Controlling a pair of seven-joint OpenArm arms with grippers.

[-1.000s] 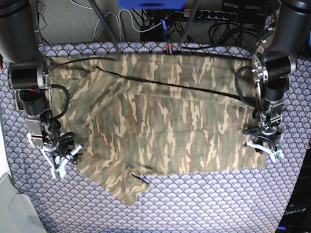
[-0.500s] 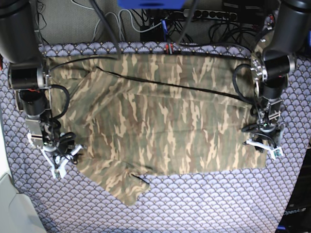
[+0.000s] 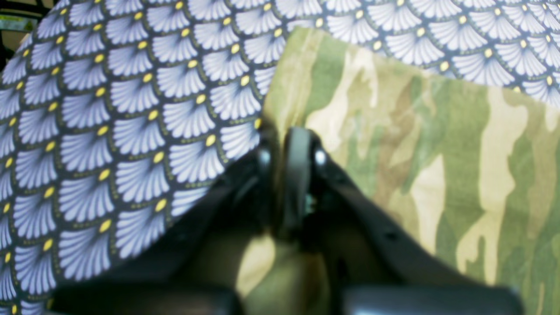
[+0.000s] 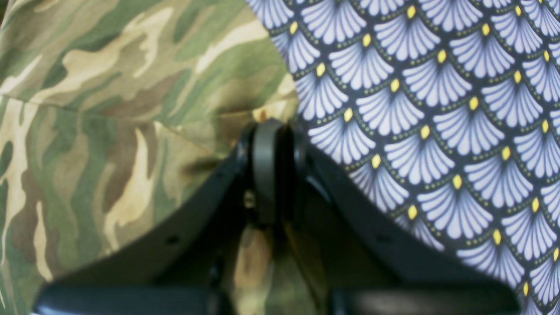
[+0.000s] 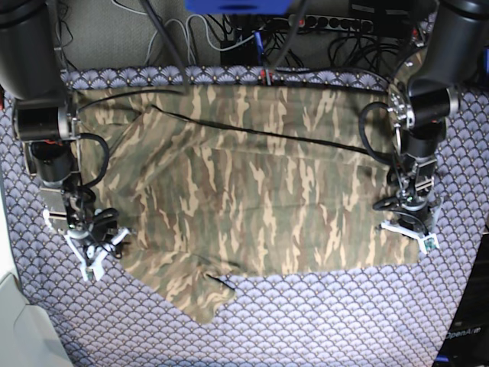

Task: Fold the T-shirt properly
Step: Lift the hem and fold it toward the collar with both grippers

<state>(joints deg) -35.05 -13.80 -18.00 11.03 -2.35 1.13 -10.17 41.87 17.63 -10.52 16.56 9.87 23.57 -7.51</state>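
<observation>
Two grippers pinching one T-shirt [image 5: 260, 191], each at an opposite side edge. Lying spread flat across the scallop-patterned tablecloth [image 5: 344, 321], one sleeve pointing toward the near edge in the base view.

Left gripper [image 3: 288, 144]: jaws pressed together on the camouflage cloth right at its corner edge, tablecloth showing to one side and shirt to the other in the left wrist view. Sitting at the shirt's lower corner [image 5: 412, 233] on the right of the base view.

Right gripper [image 4: 269, 131]: jaws likewise pressed together, clamping a bunched fold of the shirt's edge where cloth meets tablecloth. Standing at the shirt's border [image 5: 95, 248] on the left of the base view.

Both wrist views blurring near the fingers, so exact amount of cloth between the pads being hard to make out. Upper arm bodies being cut off by the top of the base view. Tangle of cables [image 5: 336, 38] lying behind the table, too cluttered for counting.
</observation>
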